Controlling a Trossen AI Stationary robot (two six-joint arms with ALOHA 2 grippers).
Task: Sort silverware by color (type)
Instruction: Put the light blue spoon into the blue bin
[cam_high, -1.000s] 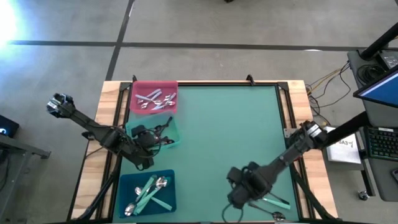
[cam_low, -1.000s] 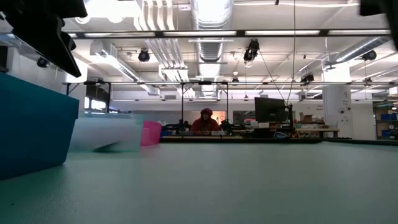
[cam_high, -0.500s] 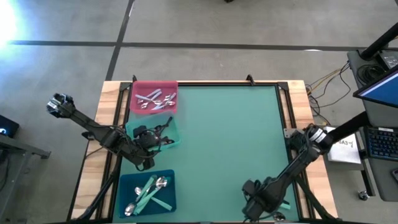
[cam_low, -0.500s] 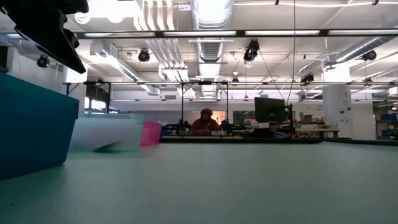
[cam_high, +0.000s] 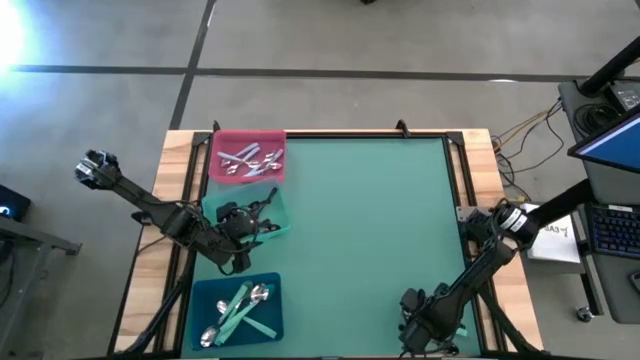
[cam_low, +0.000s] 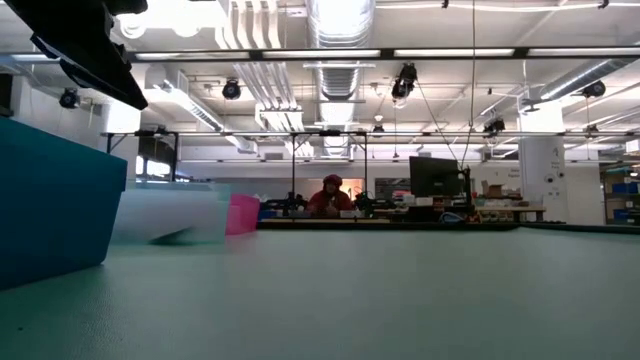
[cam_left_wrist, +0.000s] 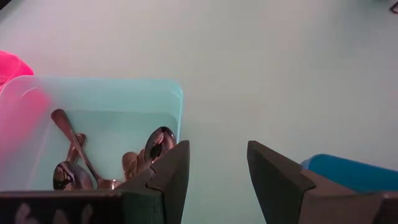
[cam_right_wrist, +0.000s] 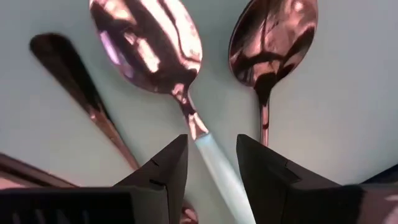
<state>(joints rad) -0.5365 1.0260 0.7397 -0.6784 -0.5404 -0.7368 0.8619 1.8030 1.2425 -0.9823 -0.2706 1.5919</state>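
Silverware (cam_right_wrist: 149, 43) lies loose at the near right worktop (cam_high: 370, 220) edge. The right pincer (cam_right_wrist: 208, 158) has descended over a teal-handled spoon, jaws released astride its handle. The left pincer (cam_left_wrist: 214, 168) hovers released above the green tray (cam_left_wrist: 93, 93).

Your left arm reaches in from the table's left edge, elbow out past the wooden border, forearm angled toward the near-left part of the table. Your left gripper (cam_left_wrist: 212, 168) hovers high there, jaws spread with a clear gap, nothing between them. Your right arm comes from the right edge, bent sharply down to the near-right corner of the table. Your right gripper (cam_right_wrist: 210, 165) points steeply down, close to the surface, jaws parted and not closed on anything. In the low view only a dark piece of one arm shows at the upper left corner.
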